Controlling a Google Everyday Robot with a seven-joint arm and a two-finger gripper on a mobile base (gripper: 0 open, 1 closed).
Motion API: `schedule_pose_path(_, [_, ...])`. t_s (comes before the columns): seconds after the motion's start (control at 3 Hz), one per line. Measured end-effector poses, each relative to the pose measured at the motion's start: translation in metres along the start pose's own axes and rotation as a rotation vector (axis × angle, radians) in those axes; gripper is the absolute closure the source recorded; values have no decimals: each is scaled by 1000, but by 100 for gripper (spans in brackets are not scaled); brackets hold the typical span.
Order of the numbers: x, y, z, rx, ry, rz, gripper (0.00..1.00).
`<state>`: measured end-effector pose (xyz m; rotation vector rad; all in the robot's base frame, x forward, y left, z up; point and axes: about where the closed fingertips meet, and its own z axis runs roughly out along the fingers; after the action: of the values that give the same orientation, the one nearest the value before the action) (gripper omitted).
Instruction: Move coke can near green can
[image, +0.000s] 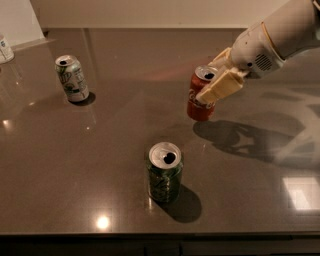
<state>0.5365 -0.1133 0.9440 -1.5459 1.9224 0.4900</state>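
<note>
Camera view: gripper (212, 88) upper right, fingers (221, 87) clamped across coke can (198, 108); can tilted. Green can (164, 176) upright on table (70, 170), below-left of fingers, apart; top opened, contents not visible. Pale can (73, 79) far left of fingers.

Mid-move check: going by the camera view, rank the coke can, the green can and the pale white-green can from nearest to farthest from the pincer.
1. coke can: gripped in the pincer, right of centre.
2. green can: front centre, left of and below the pincer.
3. pale white-green can: far left, at the back.
</note>
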Motion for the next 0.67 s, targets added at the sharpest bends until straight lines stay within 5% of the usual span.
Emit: schedule_pose_path(0.67, [5,60,-6,-93,5,-135,100])
